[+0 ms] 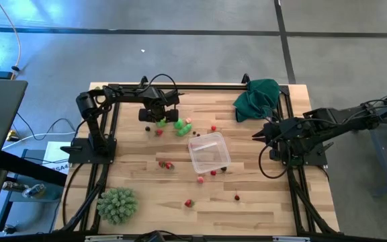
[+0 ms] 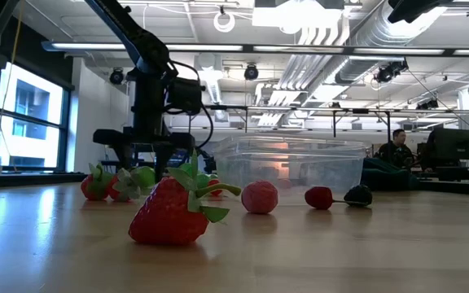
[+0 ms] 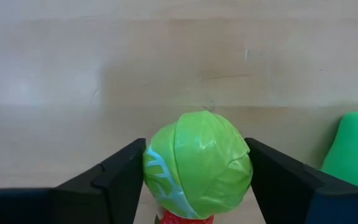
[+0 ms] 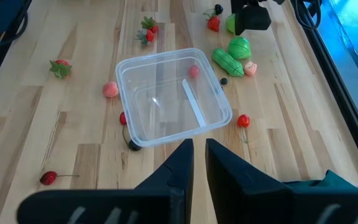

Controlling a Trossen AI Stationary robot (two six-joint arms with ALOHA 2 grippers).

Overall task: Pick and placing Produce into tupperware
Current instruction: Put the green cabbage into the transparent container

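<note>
The wooden table [image 1: 247, 208] carries everything. The left arm [image 1: 123, 94] reaches from its base at the left edge along the far side, elbow bent, its wrist pointing down over the far-middle of the board. The right arm [image 1: 341, 121] comes in from the right and hangs over the right edge, waiting.

A green cloth [image 1: 255, 99] lies bunched at the far right corner. A spiky ball [image 1: 117, 205] sits at the near left corner.

The tupperware [image 1: 208, 152] stands open near the middle of the table, apparently empty; through the clear walls it is hard to tell.

The left gripper [image 3: 194, 180] is down at the table, its fingers [image 3: 114, 180] partly open on either side of a green cabbage [image 3: 197, 165], close against it; whether they are pressing it I cannot tell. The right gripper [image 4: 196, 163] has its fingers nearly together, holding nothing.

The rest of the produce is scattered around the box: green pieces [image 1: 182, 126] just left and far of it, a strawberry [image 2: 173, 213] towards the near side, a pink berry [image 1: 200, 179] and a cherry [image 1: 237, 197] not quite as near.
</note>
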